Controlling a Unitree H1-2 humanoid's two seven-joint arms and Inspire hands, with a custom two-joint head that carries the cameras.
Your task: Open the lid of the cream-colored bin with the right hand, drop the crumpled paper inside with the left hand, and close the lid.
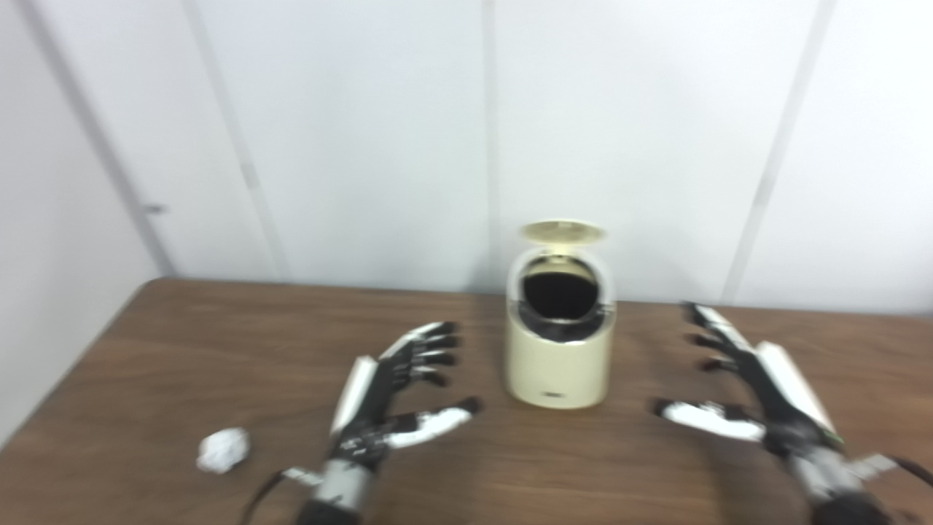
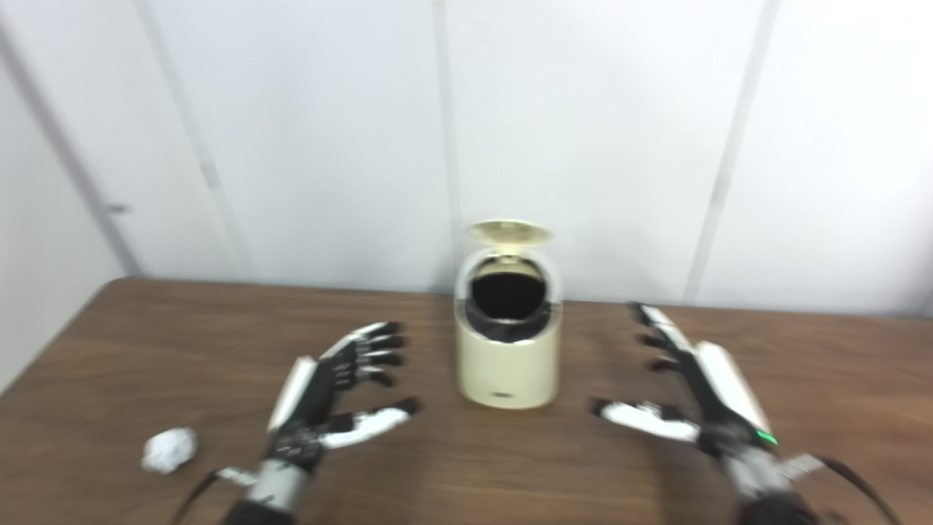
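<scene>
Although the lid (image 1: 561, 232) of the cream-colored bin (image 1: 557, 364) already stood raised above its dark mouth, the crumpled paper (image 1: 223, 449) still lay on the table (image 1: 182, 350), well to the left of the bin and nearer the front edge. By that evidence the opening step looked done, while picking up the paper, dropping it in and closing the lid all remained.

The bin stood upright near the table's back edge, its long axis vertical and its mouth tilted toward the cameras; the lid sat hinged at the rear, roughly level above the opening.

The left hand (image 1: 397, 394) hovered just left of the bin, its fingers spread and holding nothing, between the bin and the paper but touching neither. The right hand (image 1: 743, 394) hovered to the right of the bin, likewise spread and empty, clear of the bin's wall. The paper was a small rounded wad with no clear long axis; blur hid its folds.
</scene>
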